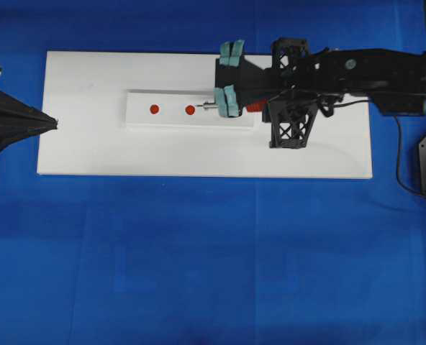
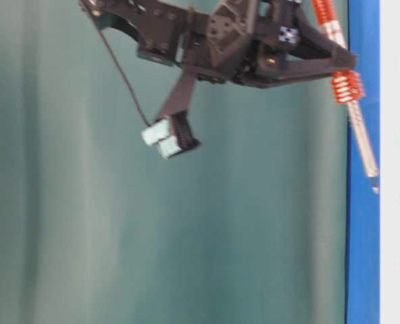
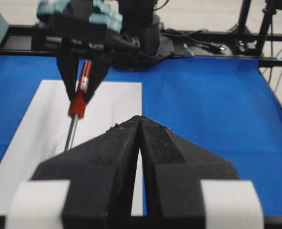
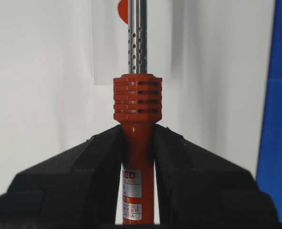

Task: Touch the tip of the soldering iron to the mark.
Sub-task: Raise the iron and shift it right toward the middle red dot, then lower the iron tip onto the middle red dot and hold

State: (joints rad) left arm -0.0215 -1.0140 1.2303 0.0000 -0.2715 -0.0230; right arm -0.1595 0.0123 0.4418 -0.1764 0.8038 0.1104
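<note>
The slim soldering iron with the orange-red ribbed handle and thin silver shaft (image 4: pixel 137 119) is pointing at the nearer round red mark (image 1: pixel 190 110) on the raised white strip (image 1: pixel 170 118); its tip is in the air just above this mark. The right gripper (image 4: pixel 137 157) is clamping the handle between its black jaws. The left gripper (image 3: pixel 140 143) is hovering with jaws together high above the edge of the white board (image 1: pixel 91 154).
</note>
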